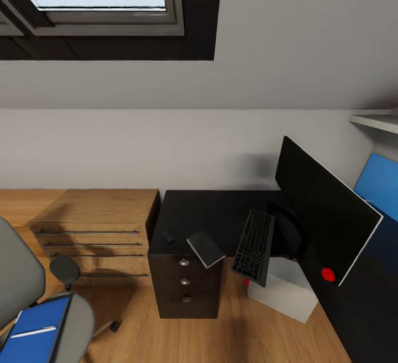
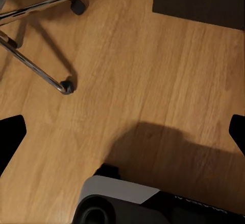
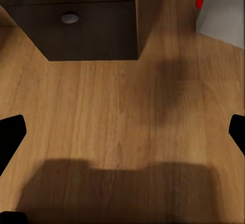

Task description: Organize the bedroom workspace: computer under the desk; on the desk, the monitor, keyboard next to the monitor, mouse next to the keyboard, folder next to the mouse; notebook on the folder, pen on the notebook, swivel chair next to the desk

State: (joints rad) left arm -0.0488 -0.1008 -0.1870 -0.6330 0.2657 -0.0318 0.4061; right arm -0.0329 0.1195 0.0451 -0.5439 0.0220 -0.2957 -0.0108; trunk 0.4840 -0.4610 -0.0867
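Both pincers spread wide over bare wood floor (image 3: 122, 111) | grey-covered notebook (image 1: 205, 248) and slim black keyboard (image 1: 254, 247) overhang black bench (image 1: 221, 208) front edge

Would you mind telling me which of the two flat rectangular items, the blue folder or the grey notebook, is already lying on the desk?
The grey notebook: it lies on the black desk by the mouse, one corner overhanging the front edge. The blue folder sits on the swivel chair, the pen on top.

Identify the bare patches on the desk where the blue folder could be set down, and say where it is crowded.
Bare desk top lies behind the mouse and notebook, toward the wall. It is crowded from the overhanging keyboard to the monitor.
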